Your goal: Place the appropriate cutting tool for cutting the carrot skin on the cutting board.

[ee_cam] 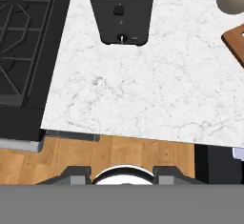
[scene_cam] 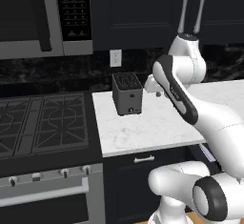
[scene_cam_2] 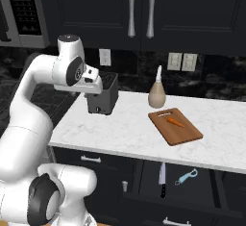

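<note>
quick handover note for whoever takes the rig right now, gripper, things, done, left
Gripper: raised near the dark grey toaster; open or shut cannot be told, nothing seen in it.
Flat brown wooden cutting board lies on the white marble counter, with the small orange carrot on it.
In the open drawer below: light blue peeler beside a black-handled knife.
Done: nothing yet on the board besides the carrot.
Left: fetch the beige bottle, hold it over the board.

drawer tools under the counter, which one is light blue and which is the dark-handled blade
The peeler is the light blue one, lying to the right; the knife left of it has a dark handle and a pale blade.
</note>
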Controlling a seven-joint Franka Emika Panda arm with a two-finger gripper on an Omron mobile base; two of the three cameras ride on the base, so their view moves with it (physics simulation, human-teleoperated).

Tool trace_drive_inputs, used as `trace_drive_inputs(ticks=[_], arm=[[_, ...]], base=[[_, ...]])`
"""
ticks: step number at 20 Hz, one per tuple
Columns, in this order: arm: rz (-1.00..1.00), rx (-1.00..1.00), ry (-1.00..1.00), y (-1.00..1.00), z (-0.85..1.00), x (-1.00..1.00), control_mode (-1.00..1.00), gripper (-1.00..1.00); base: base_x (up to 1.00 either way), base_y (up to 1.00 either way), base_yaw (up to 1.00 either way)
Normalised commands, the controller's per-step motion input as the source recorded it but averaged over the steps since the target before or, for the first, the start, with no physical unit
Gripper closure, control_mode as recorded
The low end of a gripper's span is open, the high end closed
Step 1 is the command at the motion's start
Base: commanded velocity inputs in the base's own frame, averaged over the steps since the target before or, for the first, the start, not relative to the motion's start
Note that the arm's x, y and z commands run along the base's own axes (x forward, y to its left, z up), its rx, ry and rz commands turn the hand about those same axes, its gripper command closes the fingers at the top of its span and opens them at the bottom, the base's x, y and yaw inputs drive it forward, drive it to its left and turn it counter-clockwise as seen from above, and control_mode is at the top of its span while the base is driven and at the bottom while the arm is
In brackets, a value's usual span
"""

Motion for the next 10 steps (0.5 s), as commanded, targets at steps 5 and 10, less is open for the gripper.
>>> trace_drive_inputs(ticks=[5,10], arm=[[0.00,0.00,-0.06,-0.02,-0.01,-0.59,-1.00,-1.00],[-0.14,0.14,-0.06,-0.82,-0.26,-0.88,-1.00,-1.00]], base=[[0.00,0.00,0.00],[0.00,0.00,0.00]])
